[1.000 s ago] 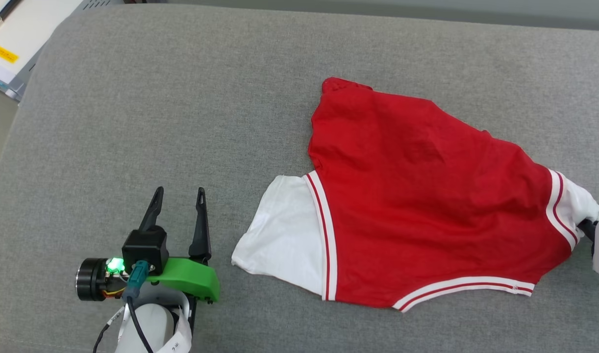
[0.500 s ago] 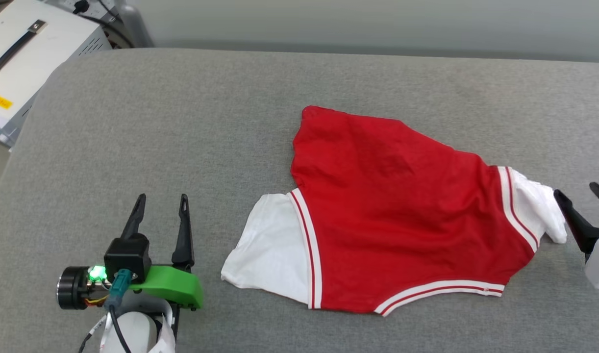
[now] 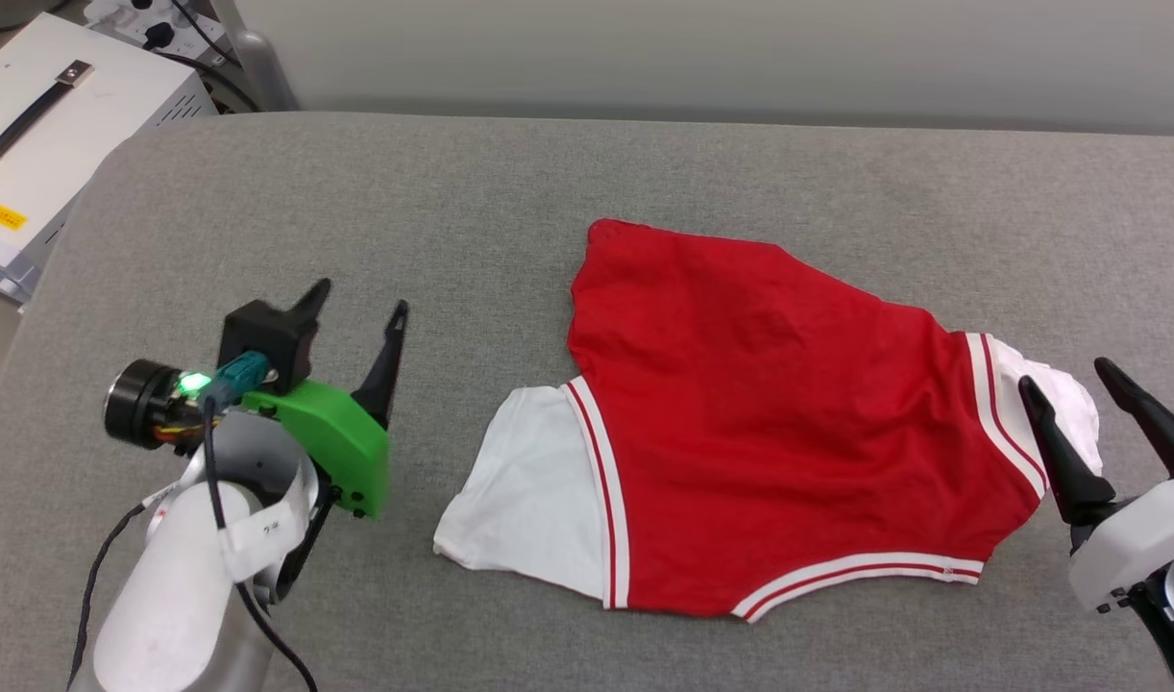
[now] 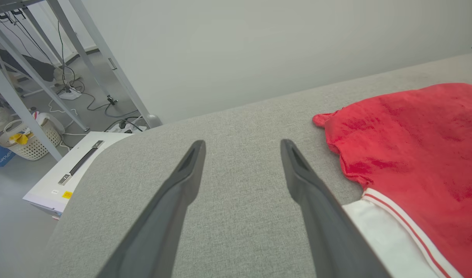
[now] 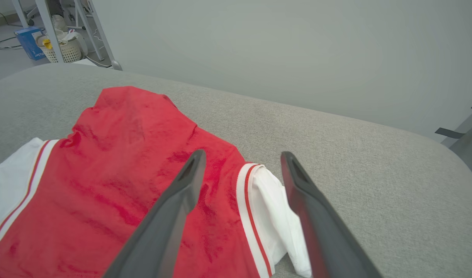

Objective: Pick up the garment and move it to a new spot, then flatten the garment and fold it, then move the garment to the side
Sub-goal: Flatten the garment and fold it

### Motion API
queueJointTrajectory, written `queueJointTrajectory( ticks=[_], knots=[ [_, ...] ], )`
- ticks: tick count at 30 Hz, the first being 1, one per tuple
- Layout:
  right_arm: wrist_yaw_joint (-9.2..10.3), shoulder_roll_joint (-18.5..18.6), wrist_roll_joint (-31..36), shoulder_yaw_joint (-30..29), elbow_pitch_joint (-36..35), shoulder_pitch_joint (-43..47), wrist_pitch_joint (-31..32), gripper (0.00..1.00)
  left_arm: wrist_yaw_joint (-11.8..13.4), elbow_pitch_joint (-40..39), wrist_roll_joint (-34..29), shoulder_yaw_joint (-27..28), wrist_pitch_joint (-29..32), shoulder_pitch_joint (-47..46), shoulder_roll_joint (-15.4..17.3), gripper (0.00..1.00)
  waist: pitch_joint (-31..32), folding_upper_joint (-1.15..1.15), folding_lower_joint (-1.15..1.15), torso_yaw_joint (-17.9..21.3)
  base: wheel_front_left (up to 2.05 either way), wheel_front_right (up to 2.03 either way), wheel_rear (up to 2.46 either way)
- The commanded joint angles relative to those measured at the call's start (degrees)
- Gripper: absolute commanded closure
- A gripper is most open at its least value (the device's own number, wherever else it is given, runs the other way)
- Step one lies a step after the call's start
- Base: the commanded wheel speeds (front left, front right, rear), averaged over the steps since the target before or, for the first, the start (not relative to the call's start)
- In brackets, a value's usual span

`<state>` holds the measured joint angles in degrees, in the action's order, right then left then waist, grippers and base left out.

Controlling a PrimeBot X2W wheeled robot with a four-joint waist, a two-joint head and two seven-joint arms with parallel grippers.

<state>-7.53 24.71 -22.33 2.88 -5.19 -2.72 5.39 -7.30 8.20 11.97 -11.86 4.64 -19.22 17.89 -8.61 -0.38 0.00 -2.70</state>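
Left claw (image 3: 362, 295) & right claw (image 3: 1063, 377) both gape, empty. Shirt (image 3: 770, 413) prob. light, limp (bunches easily); pinch at striped trim (image 3: 597, 481).

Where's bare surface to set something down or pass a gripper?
Free: grey cushion left of the garment, around the open left gripper, and the strip behind the garment toward the wall. Crowded: right end, where the open right gripper is at the white sleeve.

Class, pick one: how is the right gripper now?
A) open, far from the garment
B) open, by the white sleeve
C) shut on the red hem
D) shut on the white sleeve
B: the right gripper shows spread fingers beside the white sleeve of the garment, pinching nothing.
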Motion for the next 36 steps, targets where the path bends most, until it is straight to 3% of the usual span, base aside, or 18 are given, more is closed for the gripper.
queueJointTrajectory(
  ticks=[1,5,9,15,21,35,36],
  knots=[
    [0.04,-0.50,0.54,0.14,-0.34,1.02,0.28,0.00,-0.14,-1.27,3.82,-3.44,4.78,-2.16,2.00,0.00,-0.11,0.38,0.00,-0.15,0.00,0.00,0.00],
    [0.04,-1.31,0.97,0.64,-0.53,1.43,0.42,0.00,-0.17,-4.52,14.59,-12.49,20.09,-6.30,7.80,0.00,-0.60,0.38,0.00,-0.32,0.00,0.00,0.00],
    [0.04,-1.60,1.30,1.51,-0.02,1.02,0.02,0.00,-0.17,-6.43,24.29,-18.43,31.59,-9.09,11.76,0.00,-1.29,0.38,0.00,0.02,0.00,0.00,0.00],
    [0.04,-1.39,1.14,3.13,1.36,-0.26,-0.35,0.00,-0.18,-5.77,30.97,-25.99,40.19,-11.91,16.12,0.00,-2.40,0.38,0.00,1.24,0.00,0.00,0.00],
    [0.04,-1.08,0.75,4.39,2.86,-1.76,-0.75,0.00,-0.18,-2.45,34.55,-32.71,43.46,-13.67,18.34,0.00,-3.89,0.38,0.00,2.71,0.00,0.00,0.00],
    [0.04,-0.87,-0.04,6.73,6.06,-4.94,-1.77,0.00,-0.18,9.60,37.70,-44.13,40.53,-18.05,17.11,0.00,-7.20,0.38,0.00,5.12,0.00,0.00,0.00],
    [0.04,-0.82,-0.10,6.77,6.21,-4.99,-1.84,0.00,-0.18,9.91,37.87,-44.87,40.17,-18.39,17.14,0.74,-7.17,0.38,0.00,5.12,0.00,0.00,0.00]
  ],
)
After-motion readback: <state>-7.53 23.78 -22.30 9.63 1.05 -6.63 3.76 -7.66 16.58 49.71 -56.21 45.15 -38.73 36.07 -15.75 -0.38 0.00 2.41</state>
